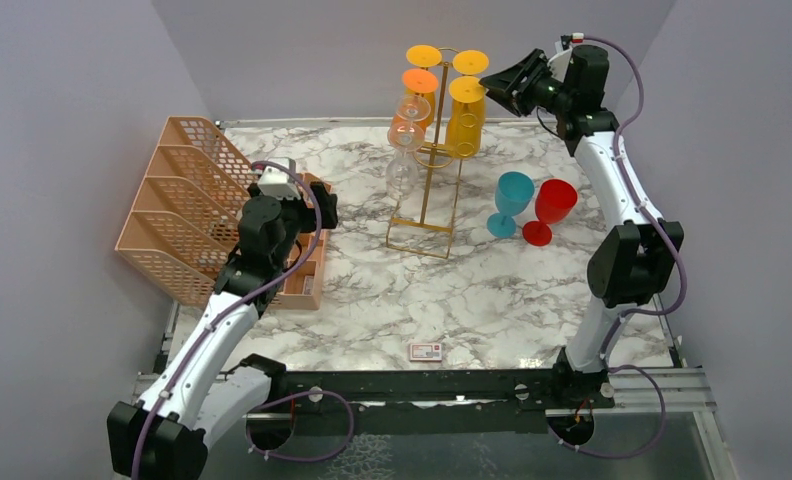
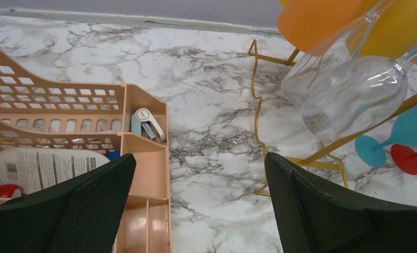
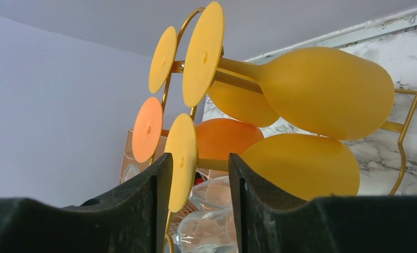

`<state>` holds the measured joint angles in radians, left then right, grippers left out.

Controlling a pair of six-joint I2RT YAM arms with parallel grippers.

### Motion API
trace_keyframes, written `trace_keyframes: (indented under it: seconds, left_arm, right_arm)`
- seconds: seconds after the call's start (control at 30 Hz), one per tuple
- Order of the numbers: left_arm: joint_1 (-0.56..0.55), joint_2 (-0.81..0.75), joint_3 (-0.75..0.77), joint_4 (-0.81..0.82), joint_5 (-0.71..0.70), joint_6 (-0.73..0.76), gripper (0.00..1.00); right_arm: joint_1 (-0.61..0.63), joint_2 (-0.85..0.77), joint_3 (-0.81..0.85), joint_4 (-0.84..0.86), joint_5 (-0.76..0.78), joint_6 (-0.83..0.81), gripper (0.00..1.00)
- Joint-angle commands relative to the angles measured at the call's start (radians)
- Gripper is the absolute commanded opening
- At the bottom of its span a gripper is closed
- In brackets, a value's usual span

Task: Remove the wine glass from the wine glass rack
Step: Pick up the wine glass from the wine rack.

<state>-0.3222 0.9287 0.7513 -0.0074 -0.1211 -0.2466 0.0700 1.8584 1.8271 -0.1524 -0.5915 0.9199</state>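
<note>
Yellow plastic wine glass (image 3: 301,166) hangs foot-up on the gold wire rack (image 1: 429,190). My right gripper (image 3: 198,171) is half-open at its foot, ready to slide it free, though I can't confirm the grip. Left gripper (image 2: 198,203) is wide.

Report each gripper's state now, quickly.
Left gripper: open, empty.
Right gripper: jaws half-open at the foot of a yellow glass; whether it grips cannot be told.

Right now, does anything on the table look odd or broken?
Nothing looks broken or spilled. The glasses hang bowl-down on the gold rack, the teal glass and red glass stand beside it. A small card lies alone near the front edge.
</note>
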Motion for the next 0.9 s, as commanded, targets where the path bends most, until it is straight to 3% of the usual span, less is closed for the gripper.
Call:
trace_keyframes:
  seconds: [0.0,0.17,0.47,0.53,0.7,0.8,0.87]
  left_arm:
    - [0.003,-0.09,-0.06,0.02,-0.04,0.004,0.99]
    - [0.004,-0.091,-0.063,0.017,-0.068,-0.008,0.99]
    - [0.004,-0.051,-0.04,-0.025,-0.055,-0.029,0.99]
    - [0.003,-0.057,-0.057,-0.006,-0.041,-0.051,0.99]
    - [0.003,-0.048,-0.101,0.049,0.008,-0.107,0.99]
    - [0.004,-0.026,-0.081,0.047,0.03,-0.102,0.99]
    - [0.004,-0.004,-0.044,0.033,0.051,-0.061,0.99]
  right_arm:
    - [-0.002,0.026,0.061,-0.052,-0.038,-0.006,0.44]
    - [-0.001,0.039,0.071,-0.06,-0.061,-0.003,0.3]
    - [0.011,0.032,0.079,-0.073,-0.089,-0.006,0.29]
    - [0.014,0.029,0.084,-0.088,-0.079,-0.01,0.22]
    - [0.014,0.02,0.085,-0.104,-0.057,-0.009,0.21]
    - [0.014,0.02,0.091,-0.108,-0.063,-0.007,0.11]
    - [0.014,0.022,0.096,-0.11,-0.071,-0.002,0.1]
